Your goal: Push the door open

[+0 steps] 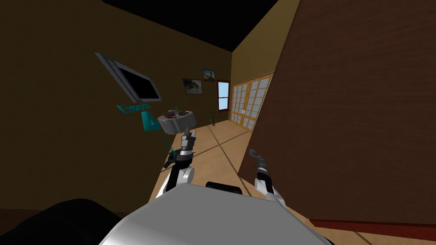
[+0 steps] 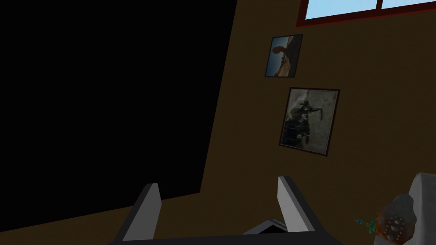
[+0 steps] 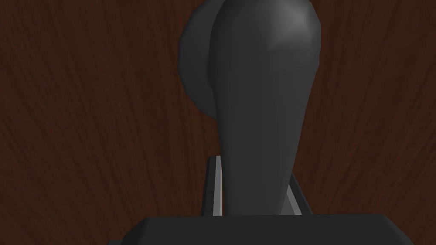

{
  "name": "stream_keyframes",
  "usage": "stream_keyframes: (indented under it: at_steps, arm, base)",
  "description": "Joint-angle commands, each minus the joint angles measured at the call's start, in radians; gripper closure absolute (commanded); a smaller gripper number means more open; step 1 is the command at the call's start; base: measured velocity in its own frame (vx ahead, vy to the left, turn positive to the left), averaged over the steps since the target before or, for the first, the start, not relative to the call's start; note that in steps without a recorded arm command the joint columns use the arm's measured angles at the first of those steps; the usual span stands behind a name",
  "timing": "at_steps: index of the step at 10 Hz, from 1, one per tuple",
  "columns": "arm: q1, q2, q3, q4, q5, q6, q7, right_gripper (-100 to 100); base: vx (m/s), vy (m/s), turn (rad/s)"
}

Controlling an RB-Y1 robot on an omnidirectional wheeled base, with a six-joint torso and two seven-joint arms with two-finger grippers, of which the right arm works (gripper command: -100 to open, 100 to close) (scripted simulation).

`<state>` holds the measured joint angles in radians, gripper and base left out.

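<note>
Right tool (image 1: 254, 154) clamped on the door handle (image 3: 259, 106), one thin light grey finger (image 3: 216, 187) pressed to each side of the lever. Handle dark grey, smooth, rounded, wider at the far end and narrower toward the tool, with a round plate behind it. Directly behind the handle, the door (image 1: 349, 106): a flat panel of dark red-brown wood with fine grain running lengthwise. Seen from the head, a tall brown slab just beyond and to the right of the right tool, its near edge beside the tool.

Left tool (image 1: 188, 136) raised in free air, well apart from the door, to the left of the right tool; fingers (image 2: 149, 204) apart, nothing between them.

Beyond the left tool, a round worktop (image 1: 176, 123) under a white draped cloth, small things on it too small to name. Left of that, teal lettering (image 1: 140, 112) on the dark wall, not readable. Above it a grey-framed dark panel (image 1: 134, 83). Farther on, two framed pictures (image 1: 192, 85), a bright window (image 1: 223, 95) in a red-brown frame, a small plant (image 1: 211, 117). Ahead of the right tool, past the door's edge, lattice doors (image 1: 251, 104) with pale panes in light wood. Light wooden floor (image 1: 213, 149) with dark seams between both tools and the far wall. Black area (image 1: 204, 21) above the walls.
</note>
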<state>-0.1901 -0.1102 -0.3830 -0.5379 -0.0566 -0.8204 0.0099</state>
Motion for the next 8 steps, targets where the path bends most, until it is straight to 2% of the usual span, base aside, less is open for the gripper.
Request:
stream_keyframes:
  at_steps: [1, 5, 6, 7, 8]
  arm:
    - [-0.002, 0.001, -0.012, -0.005, -0.008, 0.001, 0.005, 100]
    - [0.001, 0.001, -0.041, -0.004, -0.025, 0.0, 0.017, 100]
    - [0.006, -0.007, -0.044, 0.0, -0.026, 0.003, 0.015, 100]
    - [0.007, -0.013, -0.063, 0.001, -0.036, 0.0, 0.021, 100]
    - [0.008, -0.014, -0.071, 0.001, -0.041, 0.0, 0.024, 100]
  base:
    - [0.174, 0.032, -0.062]
    - [0.178, 0.056, -0.052]
    - [0.068, 0.008, -0.048]
    - [0.116, -0.015, -0.05]
    - [0.194, 0.02, -0.044]
